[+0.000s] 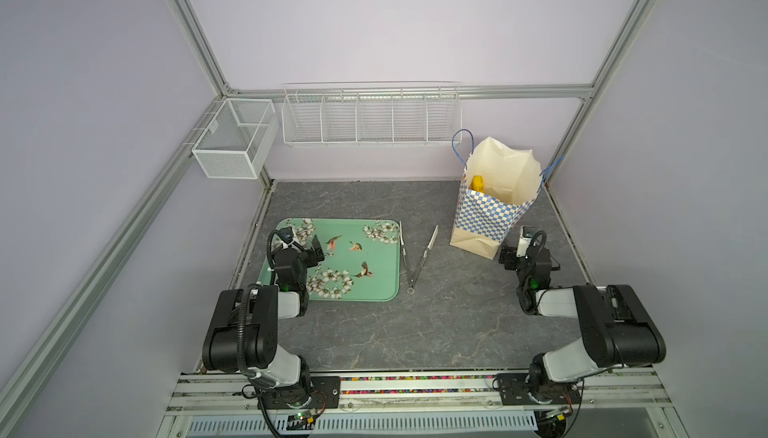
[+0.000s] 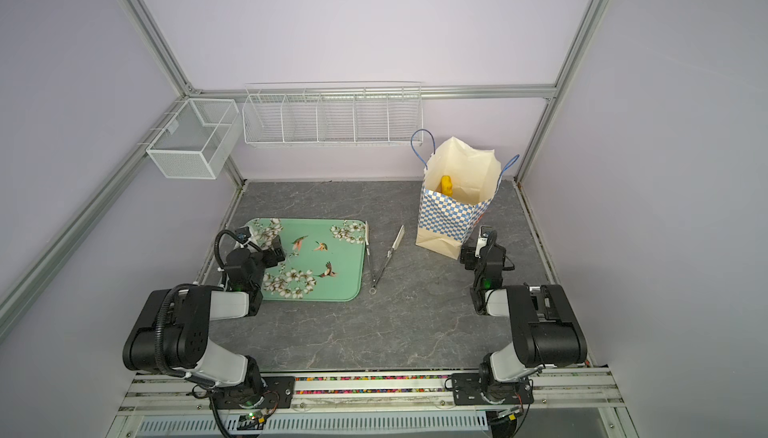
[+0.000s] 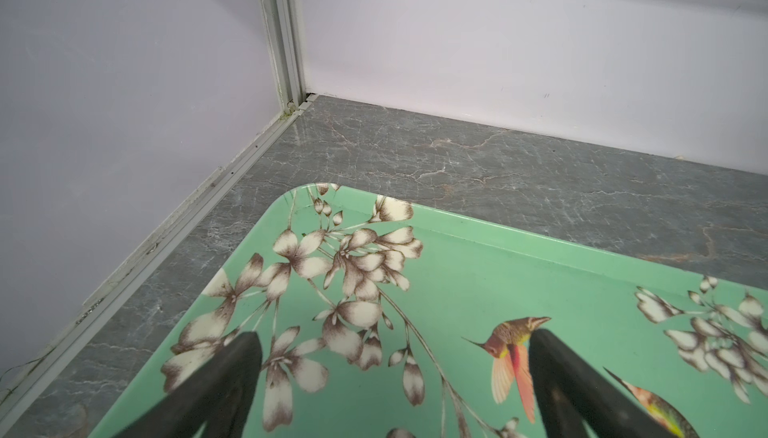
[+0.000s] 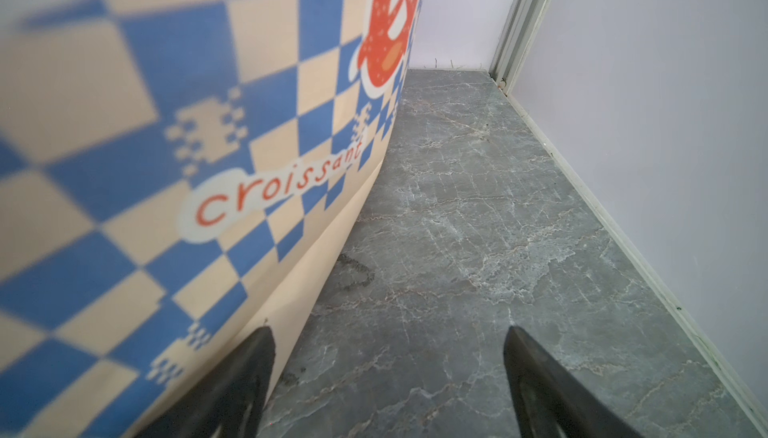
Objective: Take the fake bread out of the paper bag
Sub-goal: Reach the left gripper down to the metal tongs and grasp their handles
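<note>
Hanging over the left part of the green floral tray (image 1: 380,249), the left end effector (image 3: 395,338) has its jaws spread wide, gripping nothing. Just right of the tray, metal tongs (image 1: 424,254) lie splayed on the grey marbled counter (image 1: 415,332). Farther right and toward the back, the paper bag (image 1: 486,217) stands upright with its mouth open. One golden piece of fake bread (image 1: 478,183) shows inside against its left wall. The right end effector (image 4: 388,334), released and empty, sits low beside the bag's near right corner, one finger (image 4: 245,373) seemingly very close to the paper.
</note>
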